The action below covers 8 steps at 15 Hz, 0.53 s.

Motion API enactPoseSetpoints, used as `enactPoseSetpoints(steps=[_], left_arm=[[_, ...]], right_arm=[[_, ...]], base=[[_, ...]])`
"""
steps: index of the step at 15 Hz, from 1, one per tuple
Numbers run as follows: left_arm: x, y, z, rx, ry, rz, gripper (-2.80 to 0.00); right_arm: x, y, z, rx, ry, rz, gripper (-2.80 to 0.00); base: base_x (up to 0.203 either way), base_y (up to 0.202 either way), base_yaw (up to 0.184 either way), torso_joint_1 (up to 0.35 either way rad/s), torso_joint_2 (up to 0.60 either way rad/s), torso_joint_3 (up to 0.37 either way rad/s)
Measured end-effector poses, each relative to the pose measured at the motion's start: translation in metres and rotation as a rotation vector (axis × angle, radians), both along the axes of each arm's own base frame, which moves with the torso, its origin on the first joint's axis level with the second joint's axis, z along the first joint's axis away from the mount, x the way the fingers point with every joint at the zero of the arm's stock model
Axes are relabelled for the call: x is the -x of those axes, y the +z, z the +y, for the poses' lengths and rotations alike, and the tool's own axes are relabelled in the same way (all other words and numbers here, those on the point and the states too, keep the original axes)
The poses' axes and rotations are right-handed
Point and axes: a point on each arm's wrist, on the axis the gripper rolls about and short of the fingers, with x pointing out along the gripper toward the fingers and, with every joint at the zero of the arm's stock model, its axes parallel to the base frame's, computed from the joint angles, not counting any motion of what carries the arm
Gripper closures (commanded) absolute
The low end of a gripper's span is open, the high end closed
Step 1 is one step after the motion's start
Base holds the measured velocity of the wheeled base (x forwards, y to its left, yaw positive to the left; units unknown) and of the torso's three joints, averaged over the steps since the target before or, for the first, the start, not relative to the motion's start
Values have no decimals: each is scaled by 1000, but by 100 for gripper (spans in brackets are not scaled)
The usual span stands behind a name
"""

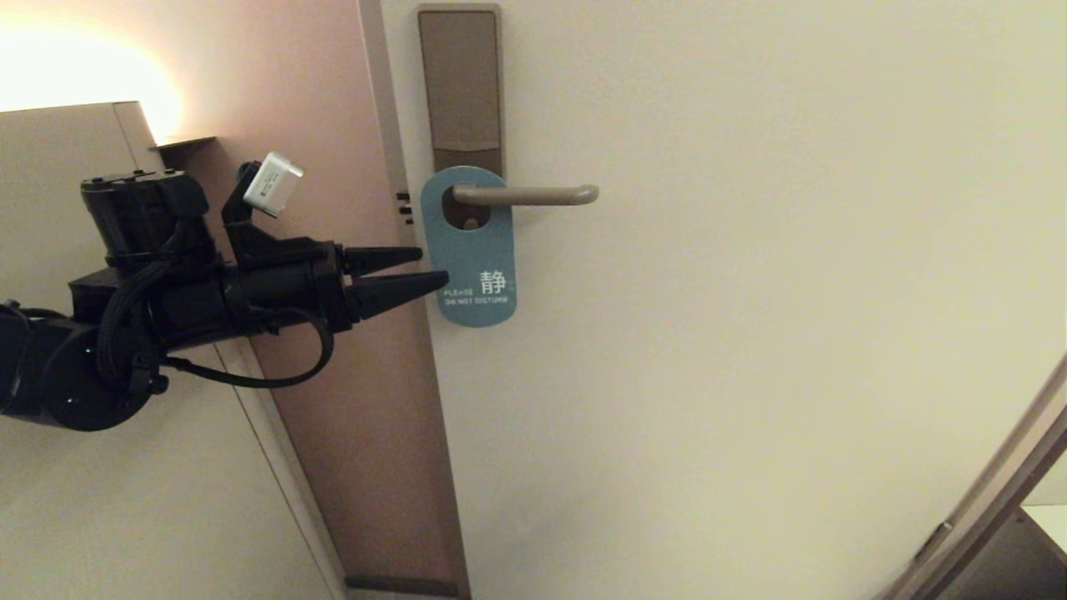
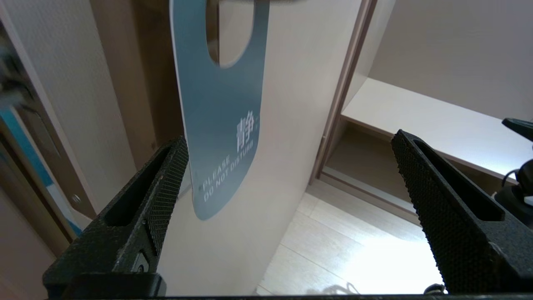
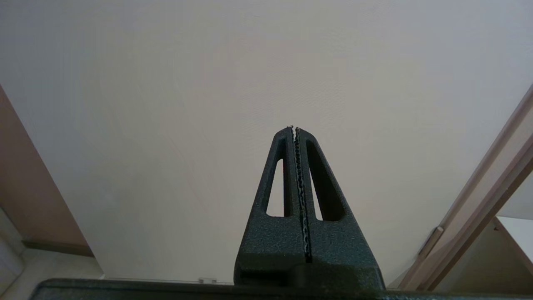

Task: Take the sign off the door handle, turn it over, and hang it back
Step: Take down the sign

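The sign hangs by its oval hole on the door handle, teal-blue side out, reading "PLEASE DO NOT DISTURB". My left gripper is level with the sign's lower half, at its left edge. It is open and holds nothing. In the left wrist view the sign hangs just inside the wide gap of the gripper, close beside one finger. My right gripper is shut and empty. It points at the bare face of the door and is out of the head view.
A tall brown lock plate sits behind the handle on the pale door. A pinkish jamb runs along the door's left edge. A low shelf and pale floor lie beyond.
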Motion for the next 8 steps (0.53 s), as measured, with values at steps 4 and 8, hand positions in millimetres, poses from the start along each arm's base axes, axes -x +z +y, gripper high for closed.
enactPoseSetpoints(steps=[4, 8], left_arm=[[2, -4, 0, -2, 1, 12, -280], [0, -5, 0, -1, 1, -4, -280]], right_arm=[[0, 0, 0, -1, -1, 0, 0], [0, 0, 0, 0, 0, 0, 0]], base=[[0, 0, 0, 0, 0, 0], [0, 0, 0, 0, 0, 0]])
